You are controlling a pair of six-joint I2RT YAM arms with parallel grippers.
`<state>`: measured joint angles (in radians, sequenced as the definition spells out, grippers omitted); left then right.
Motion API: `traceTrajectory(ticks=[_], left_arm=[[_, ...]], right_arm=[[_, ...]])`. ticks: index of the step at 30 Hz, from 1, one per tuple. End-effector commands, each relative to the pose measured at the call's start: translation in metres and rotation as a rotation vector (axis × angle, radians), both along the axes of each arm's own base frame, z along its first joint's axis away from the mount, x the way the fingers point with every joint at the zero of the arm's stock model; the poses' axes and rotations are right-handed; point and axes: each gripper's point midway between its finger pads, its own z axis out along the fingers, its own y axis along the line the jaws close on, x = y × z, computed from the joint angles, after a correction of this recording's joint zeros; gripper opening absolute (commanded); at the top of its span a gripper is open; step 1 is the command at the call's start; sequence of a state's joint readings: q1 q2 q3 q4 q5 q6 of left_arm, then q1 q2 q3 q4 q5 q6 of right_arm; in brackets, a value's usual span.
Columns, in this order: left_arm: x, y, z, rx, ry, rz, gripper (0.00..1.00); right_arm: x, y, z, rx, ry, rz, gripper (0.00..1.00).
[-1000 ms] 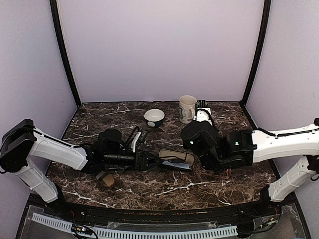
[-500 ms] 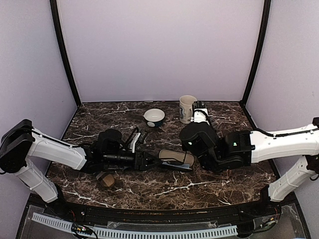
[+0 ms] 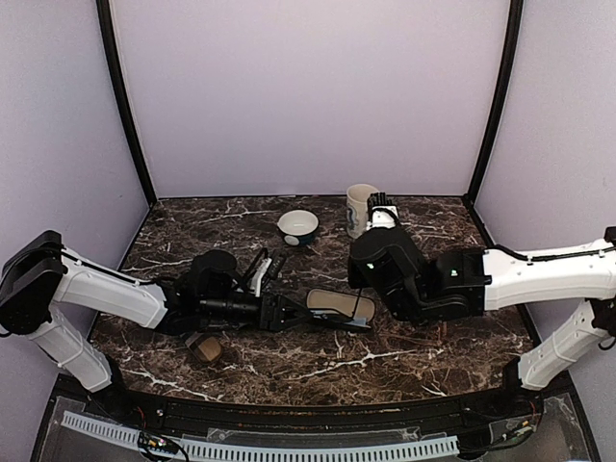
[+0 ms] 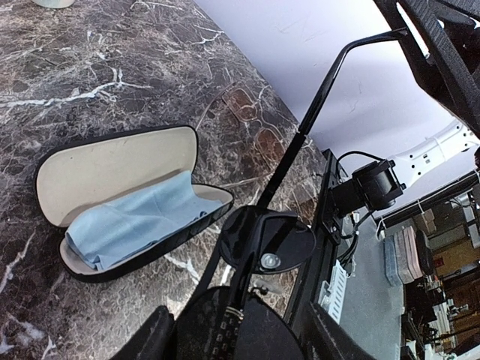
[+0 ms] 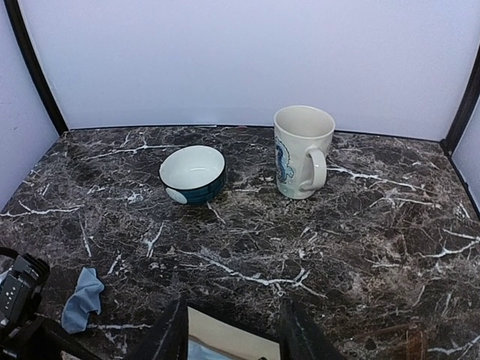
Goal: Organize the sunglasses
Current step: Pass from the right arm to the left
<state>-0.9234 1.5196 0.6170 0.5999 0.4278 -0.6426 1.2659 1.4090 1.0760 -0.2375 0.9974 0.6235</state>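
Fingers point(image 4: 330, 345) of the low, outstretched left arm point(image 3: 115, 294) pinch the sunglasses point(image 4: 266, 240).

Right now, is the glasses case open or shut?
Open: the case lid is tipped back, showing its cream lining and a blue cloth inside.

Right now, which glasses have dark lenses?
The sunglasses in the left gripper, one arm raised; the thin-framed pair lying flat on the table is clear-lensed.

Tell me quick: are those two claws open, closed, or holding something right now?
Left gripper: closed, holding the sunglasses.
Right gripper: open, holding nothing.
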Motion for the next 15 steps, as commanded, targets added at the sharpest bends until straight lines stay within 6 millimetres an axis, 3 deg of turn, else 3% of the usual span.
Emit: traceTrajectory(ticks=[1,5,10,15], left_arm=[[0.003,-0.001,0.025,-0.044,-0.042,0.008,0.20],[0.005,-0.001,0.026,-0.045,-0.036,0.014,0.19],[0.004,0.000,0.025,-0.047,-0.024,0.016,0.16],[0.005,0.000,0.026,-0.049,-0.022,0.020,0.13]], right_arm=[[0.001,-0.007,0.014,0.106,0.014,0.037,0.46],[-0.001,-0.007,0.027,0.154,0.021,0.088,0.68],[-0.004,-0.020,0.032,0.174,0.051,0.084,0.72],[-0.003,-0.024,0.016,0.202,0.128,0.101,0.73]])
